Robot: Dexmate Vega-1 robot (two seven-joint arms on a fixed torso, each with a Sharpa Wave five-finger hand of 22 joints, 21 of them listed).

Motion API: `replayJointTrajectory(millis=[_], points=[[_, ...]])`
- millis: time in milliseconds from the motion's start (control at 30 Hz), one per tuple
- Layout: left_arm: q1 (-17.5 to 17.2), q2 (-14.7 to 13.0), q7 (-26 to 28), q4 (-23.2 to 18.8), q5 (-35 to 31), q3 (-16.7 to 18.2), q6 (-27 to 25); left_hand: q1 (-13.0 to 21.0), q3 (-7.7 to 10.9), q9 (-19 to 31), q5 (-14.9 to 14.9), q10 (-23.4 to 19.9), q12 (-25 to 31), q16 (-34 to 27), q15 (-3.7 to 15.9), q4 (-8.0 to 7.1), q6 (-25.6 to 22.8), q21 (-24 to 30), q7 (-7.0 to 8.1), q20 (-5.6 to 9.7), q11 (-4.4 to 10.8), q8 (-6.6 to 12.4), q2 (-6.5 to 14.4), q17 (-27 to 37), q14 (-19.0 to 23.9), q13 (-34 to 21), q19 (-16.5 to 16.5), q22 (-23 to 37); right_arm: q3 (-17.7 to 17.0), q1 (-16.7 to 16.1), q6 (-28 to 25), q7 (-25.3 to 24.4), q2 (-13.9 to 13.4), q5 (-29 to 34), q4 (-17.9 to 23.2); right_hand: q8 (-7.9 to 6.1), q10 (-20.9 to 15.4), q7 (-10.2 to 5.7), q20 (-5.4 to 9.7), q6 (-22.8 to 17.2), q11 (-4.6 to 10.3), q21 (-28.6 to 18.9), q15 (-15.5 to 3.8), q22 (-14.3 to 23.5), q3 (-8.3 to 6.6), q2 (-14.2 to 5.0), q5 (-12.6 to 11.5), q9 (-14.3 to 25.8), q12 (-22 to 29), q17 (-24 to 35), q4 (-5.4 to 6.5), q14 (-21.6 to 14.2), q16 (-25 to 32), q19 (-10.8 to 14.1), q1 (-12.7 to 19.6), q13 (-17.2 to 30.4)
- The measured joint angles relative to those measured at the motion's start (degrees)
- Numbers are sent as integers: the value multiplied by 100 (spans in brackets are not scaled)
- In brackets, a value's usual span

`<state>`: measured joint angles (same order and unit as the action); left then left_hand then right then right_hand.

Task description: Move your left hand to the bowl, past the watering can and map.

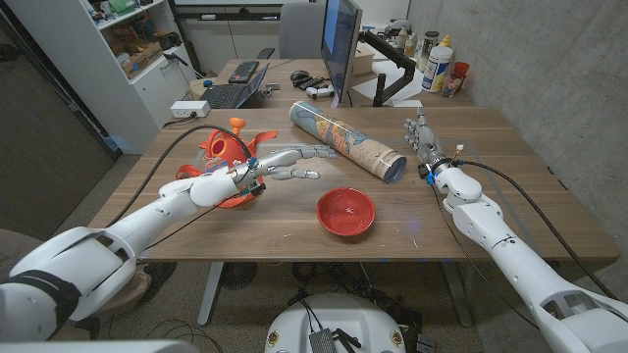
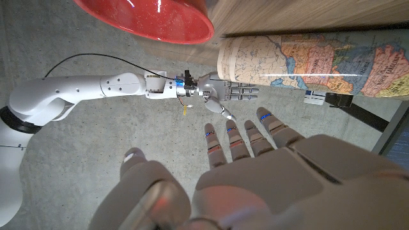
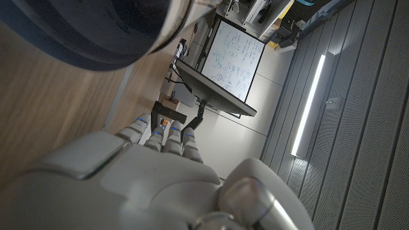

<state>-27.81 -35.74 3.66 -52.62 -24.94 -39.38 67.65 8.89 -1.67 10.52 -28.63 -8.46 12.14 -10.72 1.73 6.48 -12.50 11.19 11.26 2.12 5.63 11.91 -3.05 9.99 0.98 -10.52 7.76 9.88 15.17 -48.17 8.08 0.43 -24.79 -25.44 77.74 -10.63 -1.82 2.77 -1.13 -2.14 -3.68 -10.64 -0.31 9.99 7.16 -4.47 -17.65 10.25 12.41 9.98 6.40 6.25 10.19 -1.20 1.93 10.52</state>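
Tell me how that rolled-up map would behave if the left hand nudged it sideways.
The rolled map lies on its side as a tube, so it would probably roll rather than slide. It looks like paper with an open end, likely light and easily dented. The left hand hovers beside it, fingers extended.

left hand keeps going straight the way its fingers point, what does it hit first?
Probably the rolled map. The left hand points its fingers across the table toward the roll's middle; the red bowl sits off that line, nearer the robot. Height is unclear.
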Motion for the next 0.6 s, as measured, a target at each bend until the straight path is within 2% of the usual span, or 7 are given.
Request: replayJointTrajectory(millis=[400, 600], points=[[110, -16, 163, 150, -315, -97, 280, 145, 17, 0, -66, -32, 0, 0, 0, 65, 0, 0, 0, 0, 31, 0, -13, 0, 0, 0, 0, 0, -1, 12, 34, 63, 3, 0, -50, 0, 0, 0, 0, 0, 0, 0, 31, 0, 0, 0, 0, 0, 0, 0, 0, 31, 0, 0, 0, 0], [230, 8, 408, 281, -692, -136, 486, 218, 31, 0, -115, -55, 0, 0, 0, 96, -18, 0, 45, 0, 53, 0, -38, 0, 0, 0, 0, 0, -17, 5, 72, 80, 2, -9, -55, 0, 0, 0, 0, 0, 0, 0, 31, 0, 0, 0, 0, 0, 0, 0, 0, 31, 0, 0, 0, 0]])
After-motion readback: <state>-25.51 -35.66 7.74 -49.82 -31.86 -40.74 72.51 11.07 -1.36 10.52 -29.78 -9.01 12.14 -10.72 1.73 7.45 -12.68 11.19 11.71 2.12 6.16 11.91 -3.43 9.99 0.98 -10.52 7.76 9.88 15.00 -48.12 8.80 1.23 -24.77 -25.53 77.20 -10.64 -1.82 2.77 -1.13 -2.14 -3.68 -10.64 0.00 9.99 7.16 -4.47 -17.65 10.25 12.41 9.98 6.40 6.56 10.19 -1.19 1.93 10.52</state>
